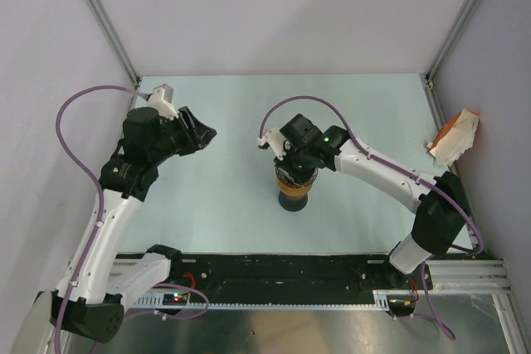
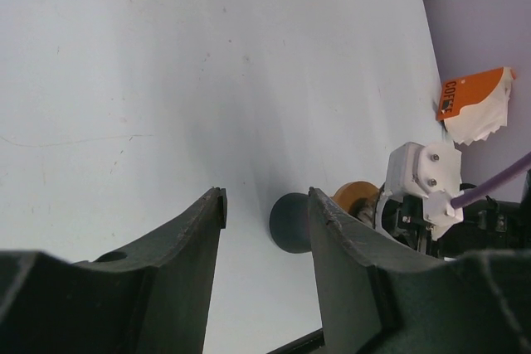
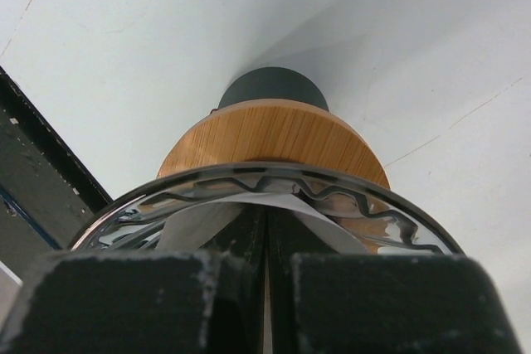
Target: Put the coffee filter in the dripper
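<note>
Closest to you, in the right wrist view, your right gripper (image 3: 267,221) has its jaws pressed almost together, with only a thin white sliver between them. They are pinching the coffee filter (image 3: 195,225). Its white paper spreads out to either side of the jaws and lies inside the dripper (image 3: 365,205), just below the clear, wavy-ribbed rim. How deep the paper sits in the cone you cannot tell, since the jaws cover the middle.

The dripper rests on a wooden collar (image 3: 274,134), and beyond that you can see a dark base (image 3: 272,89) standing on the tabletop (image 1: 232,105). From above, this stack stands upright near the middle of the tabletop, a little towards your right arm, and the right gripper sits directly over it.

Your left gripper (image 2: 265,201) hangs over bare tabletop to the left, well apart from the stack. Its jaws are partly open and hold nothing. Through the gap between them you can see part of the dark base in the distance, with the collar showing past the right jaw.

An orange-and-white packet (image 1: 455,137) lies against the right wall, away from both arms.
</note>
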### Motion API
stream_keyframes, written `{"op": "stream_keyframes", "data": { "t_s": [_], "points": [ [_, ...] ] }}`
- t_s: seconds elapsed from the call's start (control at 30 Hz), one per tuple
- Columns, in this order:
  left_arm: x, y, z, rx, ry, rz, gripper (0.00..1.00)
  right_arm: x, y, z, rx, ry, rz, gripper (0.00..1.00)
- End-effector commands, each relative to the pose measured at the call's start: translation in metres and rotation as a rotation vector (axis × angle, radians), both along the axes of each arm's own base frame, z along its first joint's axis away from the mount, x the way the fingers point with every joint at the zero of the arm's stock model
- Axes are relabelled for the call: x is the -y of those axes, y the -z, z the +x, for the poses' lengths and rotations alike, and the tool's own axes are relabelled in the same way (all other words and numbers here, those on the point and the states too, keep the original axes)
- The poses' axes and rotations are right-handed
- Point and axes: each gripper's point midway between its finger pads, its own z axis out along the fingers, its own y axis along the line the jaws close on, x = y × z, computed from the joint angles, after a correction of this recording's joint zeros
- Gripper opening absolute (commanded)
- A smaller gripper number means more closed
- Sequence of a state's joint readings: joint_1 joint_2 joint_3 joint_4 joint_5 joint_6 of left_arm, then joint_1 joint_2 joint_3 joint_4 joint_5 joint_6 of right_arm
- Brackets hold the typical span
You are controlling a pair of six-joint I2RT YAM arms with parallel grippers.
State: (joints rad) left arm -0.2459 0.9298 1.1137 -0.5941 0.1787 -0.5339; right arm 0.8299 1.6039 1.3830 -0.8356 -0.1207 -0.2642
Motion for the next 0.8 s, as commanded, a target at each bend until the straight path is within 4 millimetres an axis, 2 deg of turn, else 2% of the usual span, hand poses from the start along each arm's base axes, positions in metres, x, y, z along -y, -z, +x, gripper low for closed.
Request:
{"op": "stream_keyframes", "data": {
  "t_s": [0.0, 0.4, 0.77],
  "points": [
    [0.001, -0.007, 0.007, 0.011, -0.002, -0.015, 0.50, 0.004, -0.022, -0.003, 0.033, -0.018, 0.005, 0.00],
    [0.005, -0.007, 0.011, 0.005, 0.016, -0.012, 0.50, -0.002, -0.051, 0.002, 0.074, -0.023, 0.040, 0.06],
    [0.009, -0.006, 0.012, 0.001, 0.047, -0.002, 0.54, 0.006, -0.076, 0.001, 0.112, -0.016, 0.050, 0.11]
  ]
}}
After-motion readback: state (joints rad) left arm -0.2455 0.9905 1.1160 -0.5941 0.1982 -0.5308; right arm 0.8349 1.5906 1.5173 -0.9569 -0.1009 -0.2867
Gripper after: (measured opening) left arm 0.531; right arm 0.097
